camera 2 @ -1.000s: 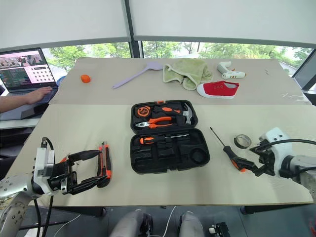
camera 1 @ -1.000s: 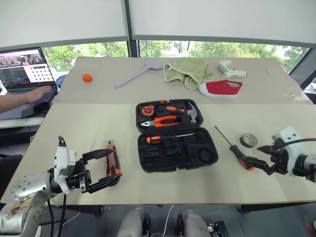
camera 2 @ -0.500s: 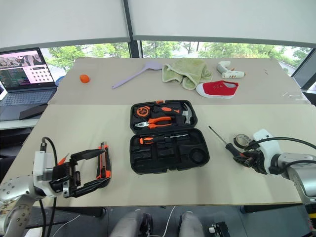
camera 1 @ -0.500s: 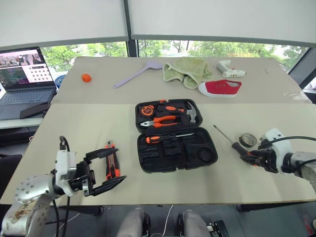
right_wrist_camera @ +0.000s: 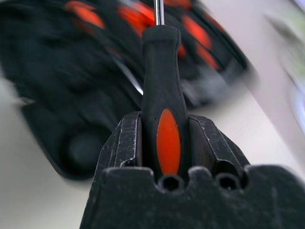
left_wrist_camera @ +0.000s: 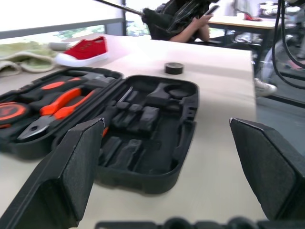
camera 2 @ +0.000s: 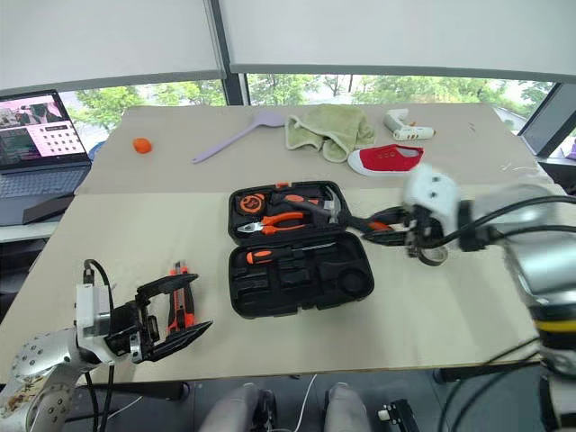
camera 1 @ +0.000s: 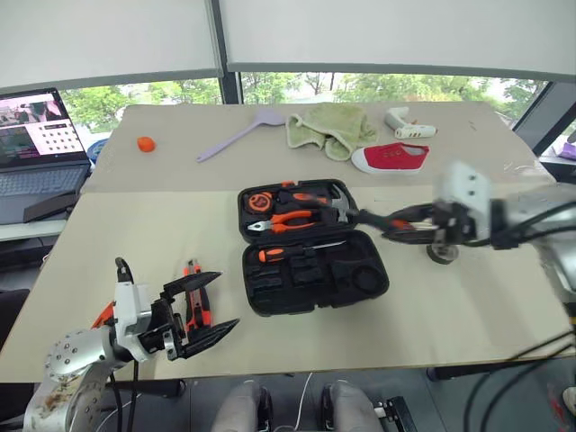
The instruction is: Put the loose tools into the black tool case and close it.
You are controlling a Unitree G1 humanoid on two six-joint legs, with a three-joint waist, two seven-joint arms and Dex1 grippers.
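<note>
Tabletop: right end effector (right_wrist_camera: 162,143) clamps screwdriver (right_wrist_camera: 161,95), shaft seemingly toward the open case (camera 1: 310,270); left end effector (camera 1: 202,310) gapes empty.

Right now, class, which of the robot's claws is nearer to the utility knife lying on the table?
Left. The left claw hovers open right beside the utility knife. The right claw, gripping a screwdriver, is far across the open tool case.

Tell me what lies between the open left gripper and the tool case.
The utility knife lies just ahead of the left gripper; past it bare table runs to the black tool case, as the left eye view shows.
</note>
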